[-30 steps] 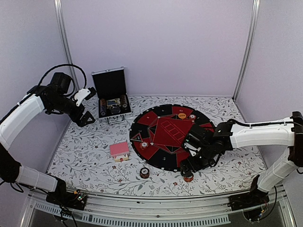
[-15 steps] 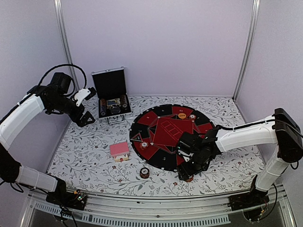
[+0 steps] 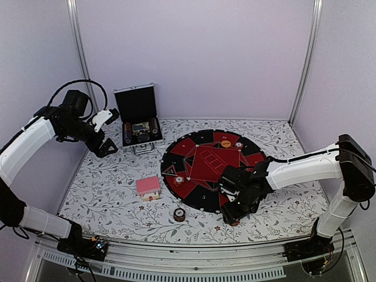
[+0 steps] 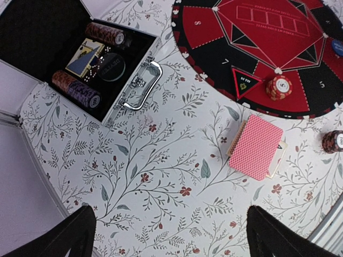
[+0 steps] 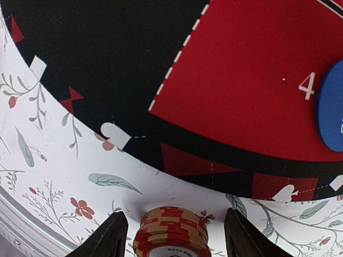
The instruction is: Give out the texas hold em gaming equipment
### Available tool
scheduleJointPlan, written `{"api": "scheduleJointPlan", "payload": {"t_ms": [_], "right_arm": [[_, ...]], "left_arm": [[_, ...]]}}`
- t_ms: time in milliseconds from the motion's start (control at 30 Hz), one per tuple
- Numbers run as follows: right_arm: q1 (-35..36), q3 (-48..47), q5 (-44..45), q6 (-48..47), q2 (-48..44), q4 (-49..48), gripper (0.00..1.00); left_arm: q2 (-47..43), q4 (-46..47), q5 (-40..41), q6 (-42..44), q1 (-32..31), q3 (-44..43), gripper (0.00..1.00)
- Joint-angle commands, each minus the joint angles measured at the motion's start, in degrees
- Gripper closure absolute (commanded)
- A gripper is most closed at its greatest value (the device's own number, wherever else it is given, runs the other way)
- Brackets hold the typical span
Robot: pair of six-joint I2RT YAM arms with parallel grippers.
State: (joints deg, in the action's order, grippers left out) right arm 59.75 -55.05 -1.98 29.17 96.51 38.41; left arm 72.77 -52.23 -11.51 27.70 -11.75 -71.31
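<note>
My right gripper (image 5: 174,214) closing, fingers straddling red-and-yellow chip stack (image 5: 171,235), small gap either side. Stack sits on floral surface (image 5: 64,176), just off edge of round mat (image 5: 107,64). Blue button (image 5: 331,107) on mat's red field. My left gripper (image 4: 170,211) spread wide, empty, above surface near pink card box (image 4: 256,145).

right end effector (image 5: 172,238) shifted left and down, fingers (image 5: 107,238) now flanking red chip stack (image 5: 171,231)

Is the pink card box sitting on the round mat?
No, the pink card box lies on the flowered cloth beside the round mat.
</note>
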Motion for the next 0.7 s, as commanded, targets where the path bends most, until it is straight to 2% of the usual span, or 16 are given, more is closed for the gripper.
{"api": "scheduleJointPlan", "payload": {"t_ms": [0,300,667], "right_arm": [[0.9,0.5,1.7,0.2,0.7,0.9,0.35],[2.3,0.3,4.8,0.1,1.4,2.6,0.36],[2.6,-1.5,5.8,0.6,0.7,4.4,0.51]], "left_arm": [[0.5,-0.9,0.2,0.4,-0.8,-1.4,0.00],[0.5,-0.9,0.4,0.4,-0.8,-1.7,0.00],[0.4,-0.9,0.6,0.5,-0.8,-1.5,0.00]]}}
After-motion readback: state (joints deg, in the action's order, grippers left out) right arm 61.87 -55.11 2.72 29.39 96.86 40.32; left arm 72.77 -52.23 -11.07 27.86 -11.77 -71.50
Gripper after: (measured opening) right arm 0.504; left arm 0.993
